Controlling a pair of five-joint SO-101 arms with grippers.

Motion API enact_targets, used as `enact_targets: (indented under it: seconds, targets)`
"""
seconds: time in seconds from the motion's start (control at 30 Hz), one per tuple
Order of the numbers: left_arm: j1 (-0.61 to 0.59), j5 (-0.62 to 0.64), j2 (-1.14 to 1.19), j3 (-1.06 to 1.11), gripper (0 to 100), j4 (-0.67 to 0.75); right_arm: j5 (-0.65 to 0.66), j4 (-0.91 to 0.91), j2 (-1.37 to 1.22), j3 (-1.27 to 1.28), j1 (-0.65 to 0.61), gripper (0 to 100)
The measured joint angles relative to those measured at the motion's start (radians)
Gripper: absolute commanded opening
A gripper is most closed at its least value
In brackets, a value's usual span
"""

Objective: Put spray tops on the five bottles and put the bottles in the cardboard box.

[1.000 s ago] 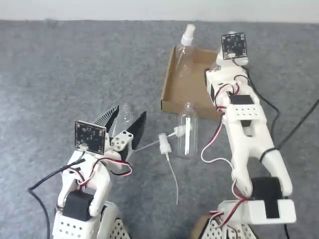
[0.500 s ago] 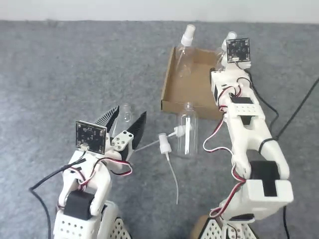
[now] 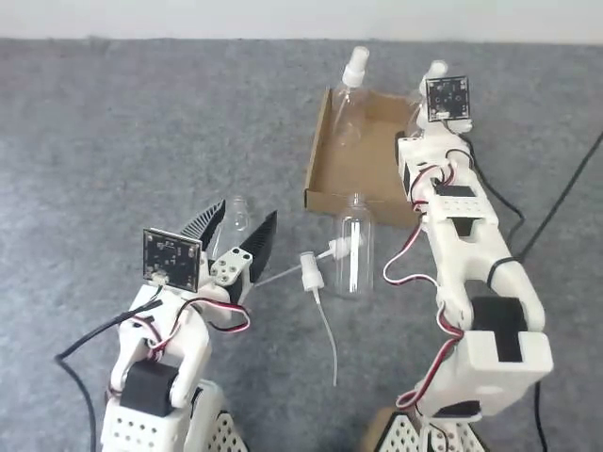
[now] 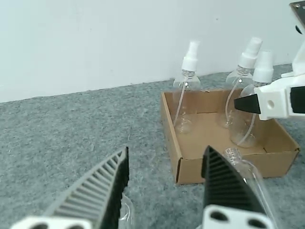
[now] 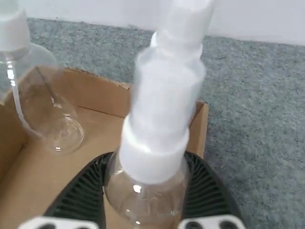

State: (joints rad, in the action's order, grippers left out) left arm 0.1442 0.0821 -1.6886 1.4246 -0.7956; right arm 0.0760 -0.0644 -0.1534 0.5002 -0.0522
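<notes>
- Cardboard box (image 3: 363,174) lies open-topped on the carpet ahead of my right arm, with finished bottles (image 4: 187,98) standing along its far wall.
- My right claw (image 5: 145,191) clamps a third capped bottle (image 5: 159,114) high, at its neck at the box's far right corner. Its long axis is vertical and its nozzle is up. I judge it is kept upright to stand beside the others.
- My left claw (image 3: 245,212) hangs spread wide around a capless bottle (image 3: 239,215), jaws clear of its sides as far as I can tell.
- Another capless bottle (image 3: 354,254) lies on its side just before the box.
- Loose spray top (image 3: 310,270) lies on the carpet between the two, dip tube pointing back toward my bases.
</notes>
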Motion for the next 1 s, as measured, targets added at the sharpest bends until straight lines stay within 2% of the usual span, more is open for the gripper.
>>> enact_targets:
  seconds: [0.6, 0.83, 1.0]
  targets:
    - [0.0, 0.0, 0.0, 0.0, 23, 0.0, 0.0, 0.008, -0.005, -0.003, 0.0, 1.6]
    - [0.0, 0.0, 0.0, 0.0, 23, 0.0, 0.0, 0.008, -0.005, -0.003, 0.0, 18.3]
    - [0.0, 0.0, 0.0, 0.0, 23, 0.0, 0.0, 0.008, -0.005, -0.003, -0.002, 22.1]
